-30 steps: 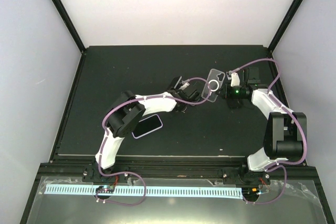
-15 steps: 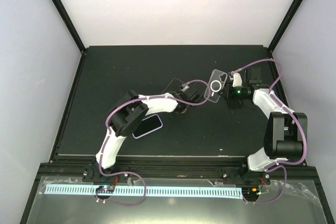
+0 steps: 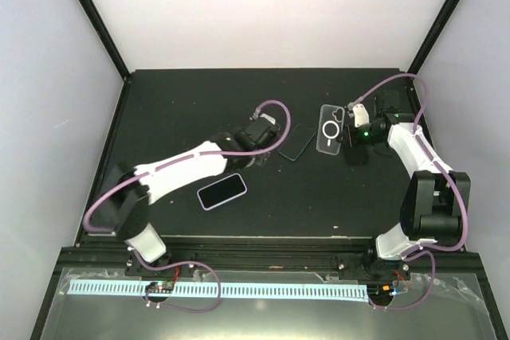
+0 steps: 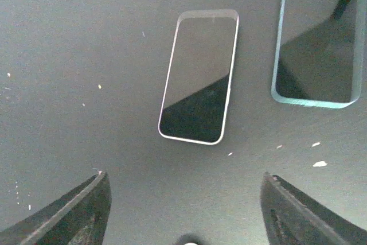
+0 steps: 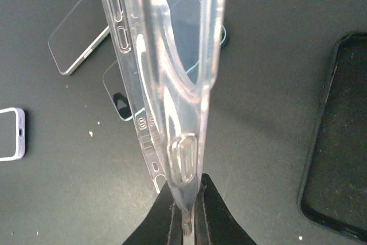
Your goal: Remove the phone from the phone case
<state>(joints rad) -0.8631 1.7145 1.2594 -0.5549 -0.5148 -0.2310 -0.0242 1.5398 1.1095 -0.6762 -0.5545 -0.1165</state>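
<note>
The phone [image 3: 296, 141] lies bare and screen-up on the black table, out of its case; in the left wrist view the phone [image 4: 199, 76] shows a silver rim. My left gripper [image 3: 271, 145] hovers just short of it, open [image 4: 184, 199], with nothing between the fingers. The clear phone case [image 3: 331, 129] hangs empty to the phone's right, pinched at one end by my shut right gripper [image 3: 348, 134]. Seen edge-on in the right wrist view, the case [image 5: 172, 55] rises from the right gripper [image 5: 187, 210]. Another phone with a teal rim shows top right in the left wrist view.
Another phone in a lilac case [image 3: 221, 191] lies near the left arm's forearm, its lilac corner [image 5: 11, 133] at the far left of the right wrist view. A black case [image 5: 338, 142] rests on the table beside the right arm [image 3: 388, 103].
My left gripper has opened and let go of the phone, which now lies on the table. The left arm rose. The right gripper kept the case, which now lies flatter.
</note>
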